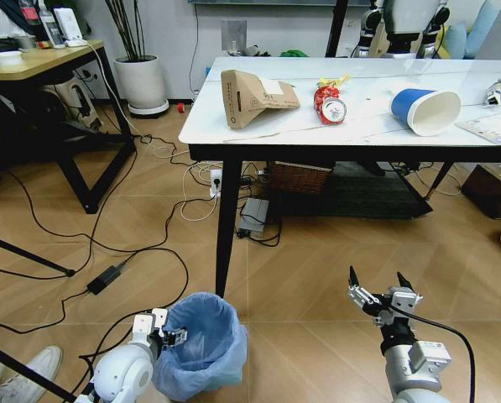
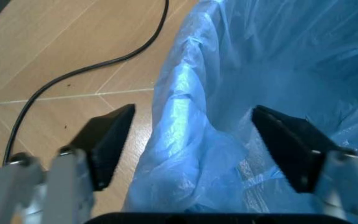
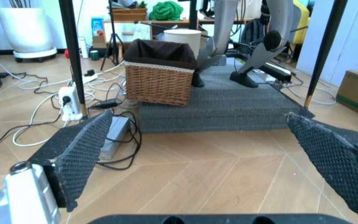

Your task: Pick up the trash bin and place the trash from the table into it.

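Observation:
The trash bin, lined with a crinkly blue bag, stands on the floor in front of the table. My left gripper is open at the bin's left rim. In the left wrist view its fingers straddle the bag-covered rim, one outside and one inside, with gaps on both sides. On the table lie a brown carton, a crushed red can, a yellow wrapper, a blue paper cup and papers. My right gripper hangs open above the floor, holding nothing.
Cables and a power brick trail over the wooden floor left of the bin. The table's black leg stands just behind it. A wicker basket and a grey mat sit under the table. A wooden desk is far left.

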